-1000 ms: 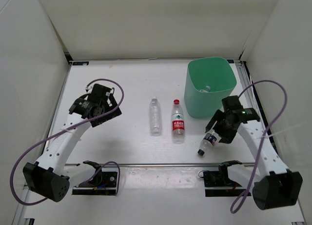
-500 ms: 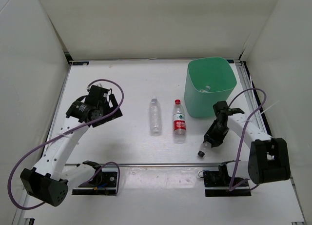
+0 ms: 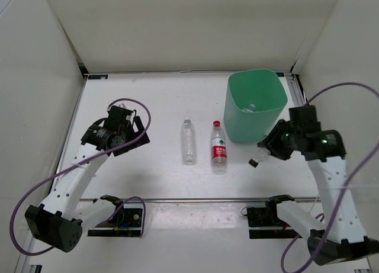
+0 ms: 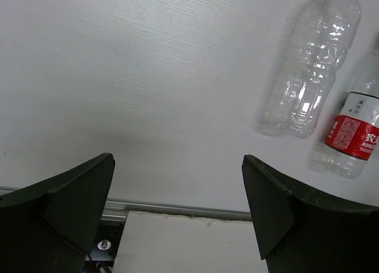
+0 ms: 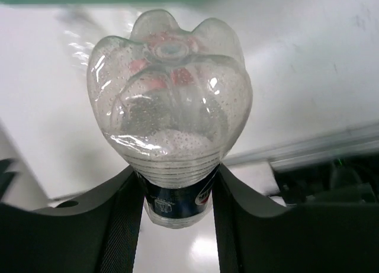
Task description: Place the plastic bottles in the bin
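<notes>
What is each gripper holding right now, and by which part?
The right gripper holds a short dark-labelled bottle, pinched across its labelled middle. The left gripper is open, holding nothing.

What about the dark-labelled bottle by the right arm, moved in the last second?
Yes. The dark-labelled bottle, gripped by the right fingers, has shifted up the view, away from the front rail toward the near wall of the bin.

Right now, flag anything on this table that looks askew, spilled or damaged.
Nothing spilled or broken. The plain bottle and red-labelled bottle lie on their sides mid-table, outside the bin. The right gripper holds a dark-labelled bottle at a tilt.
</notes>
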Tool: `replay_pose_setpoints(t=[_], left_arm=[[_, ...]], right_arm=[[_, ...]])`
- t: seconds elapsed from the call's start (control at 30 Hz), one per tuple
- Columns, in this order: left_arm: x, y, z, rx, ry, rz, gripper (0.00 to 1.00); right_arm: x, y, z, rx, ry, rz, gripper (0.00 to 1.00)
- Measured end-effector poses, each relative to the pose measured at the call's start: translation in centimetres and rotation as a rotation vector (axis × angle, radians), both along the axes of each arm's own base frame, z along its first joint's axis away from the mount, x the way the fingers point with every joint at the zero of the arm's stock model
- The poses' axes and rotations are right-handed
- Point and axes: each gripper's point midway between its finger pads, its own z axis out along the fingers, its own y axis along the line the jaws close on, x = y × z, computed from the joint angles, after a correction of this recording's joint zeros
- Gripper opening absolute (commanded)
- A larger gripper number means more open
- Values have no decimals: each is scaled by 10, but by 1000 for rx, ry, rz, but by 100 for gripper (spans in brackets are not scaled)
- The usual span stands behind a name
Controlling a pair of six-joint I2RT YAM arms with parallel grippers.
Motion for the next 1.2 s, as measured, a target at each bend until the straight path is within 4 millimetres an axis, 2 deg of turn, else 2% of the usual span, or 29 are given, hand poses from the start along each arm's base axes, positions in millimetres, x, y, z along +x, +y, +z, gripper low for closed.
replay_pose_setpoints(t=[0.1,0.2,0.3,0.37,0.43,0.47,0.5,0.53,0.57,0.6,0.7,0.8,0.87,0.93,1.0,1.1,1.2], left_arm=[[5,-6,-3,-15,3,-12,100],[13,-11,-8,-24,12,-23,100],[21,-19,-14,-36,21,-42,100],[27,-25,-17,-49,25,-65,100],[33,-33,-19,-70,27,-99,100],[36,-38,-20,-81,29,-117,100],[40,-42,-20,-91,31,-135,100],[44,-48,-19,-104,32,-155,100],[50,-53,-18,-115,27,-171,100],[55,-58,-17,-128,24,-190,100],[74,-78,-12,-176,18,-257,100],[90,-101,-13,-225,15,-332,100],[96,-116,-20,-246,38,-377,100],[103,-134,-30,-257,66,-426,100],[111,-152,-44,-263,96,-468,100],[115,-174,-72,-260,158,-513,100],[113,-187,-100,-243,220,-539,91]], right_arm=[[15,-4,75,7,-203,-21,0],[36,-14,126,-28,-333,-72,0],[85,-21,156,-88,-405,-131,0],[125,-22,160,-132,-415,-142,3],[168,-19,154,-173,-403,-133,15],[188,-17,143,-193,-382,-124,52],[202,-16,131,-210,-356,-116,72],[214,-15,116,-224,-321,-104,83],[222,-13,101,-235,-284,-85,88],[228,-12,90,-236,-250,-71,88],[227,-7,72,-205,-171,-47,90],[209,1,76,-161,-181,-29,90],[164,10,79,-122,-197,15,91],[127,17,91,-75,-245,56,94],[101,17,114,-36,-329,78,94],[83,20,143,2,-434,113,94],[79,23,154,17,-465,143,94]])
